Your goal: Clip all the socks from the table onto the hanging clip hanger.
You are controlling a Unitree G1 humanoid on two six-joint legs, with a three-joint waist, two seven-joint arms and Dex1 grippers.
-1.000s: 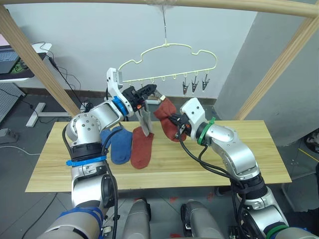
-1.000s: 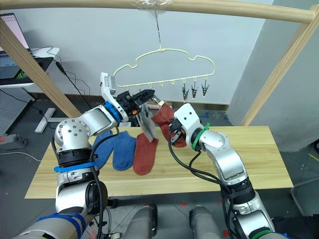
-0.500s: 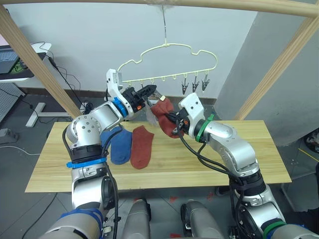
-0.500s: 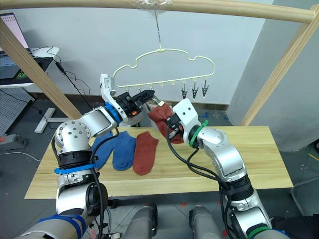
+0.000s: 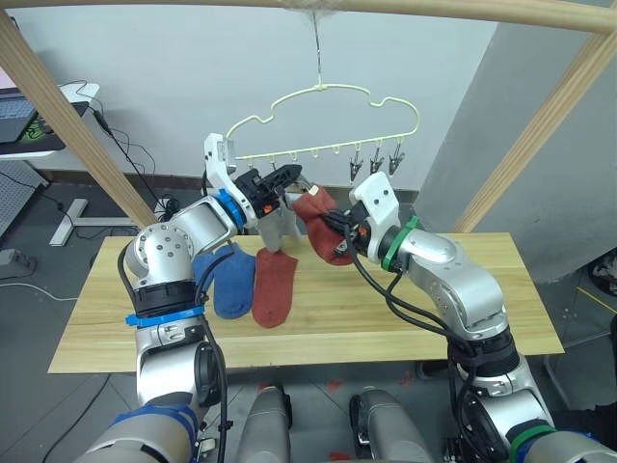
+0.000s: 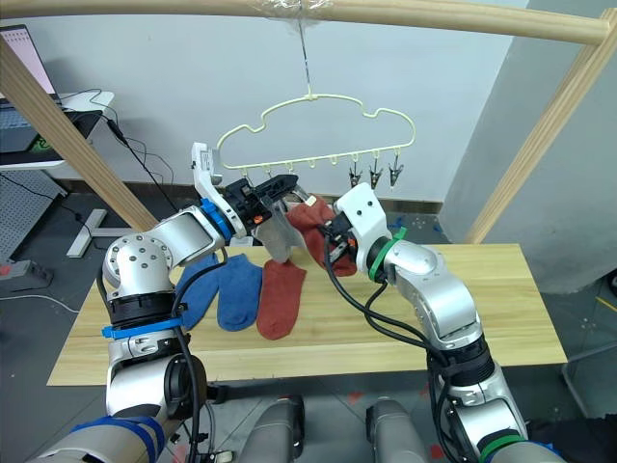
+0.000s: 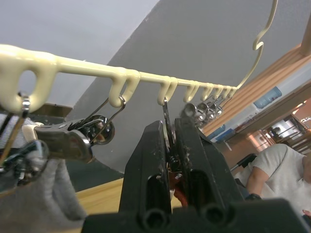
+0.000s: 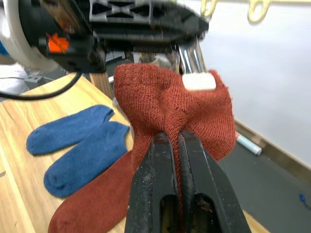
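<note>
The pale-yellow clip hanger (image 5: 318, 92) hangs by its hook from the top pole. My left gripper (image 5: 294, 177) is up at the hanger's bar, shut on one metal clip (image 7: 166, 116). Beside it a light grey sock (image 5: 273, 230) dangles from a neighbouring clip (image 7: 73, 141). My right gripper (image 5: 339, 230) is shut on a rust-red sock (image 8: 165, 102), holding its cuff up against the pinched clip. Two blue socks (image 5: 229, 282) and another rust-red sock (image 5: 275, 287) lie flat on the table (image 5: 443, 318).
Three free clips (image 5: 376, 162) hang at the bar's right end. Round wooden poles (image 5: 67, 121) slant down on both sides, with one across the top. A person in a white shirt (image 7: 279, 170) sits behind. A desk with a laptop (image 5: 19, 116) stands far left.
My right gripper has carried the rust-red sock slightly higher and closer to the pinched clip. The grey sock has swung a little. My left gripper has kept its place at the bar.
</note>
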